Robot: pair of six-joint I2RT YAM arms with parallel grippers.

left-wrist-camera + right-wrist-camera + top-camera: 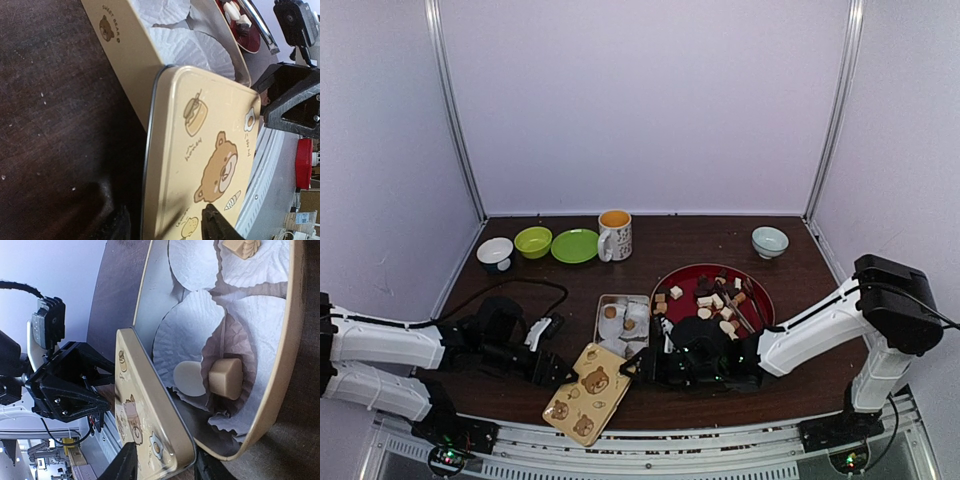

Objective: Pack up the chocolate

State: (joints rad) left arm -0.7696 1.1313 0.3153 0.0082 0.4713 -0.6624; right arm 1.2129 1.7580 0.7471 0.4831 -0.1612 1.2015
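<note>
The chocolate (710, 298), brown, tan and white pieces, lies on a red plate (760, 283). An open cream tin (601, 309) holds white paper liners; a tan cube (226, 378) and a white oval (189, 378) sit in them. The bear-print lid (588, 393) leans tilted against the tin's near end. My left gripper (555, 370) is closing on the lid's left edge, which shows in the left wrist view (205, 150). My right gripper (645, 365) is closing on the lid's right corner (145, 415), with one finger by each face.
Thin dark tongs (740, 305) lie on the red plate. At the back stand a mug (615, 234), a green plate (575, 245), a green bowl (533, 241), a white bowl (495, 252) and a pale blue bowl (769, 241). The table's near edge is under the lid.
</note>
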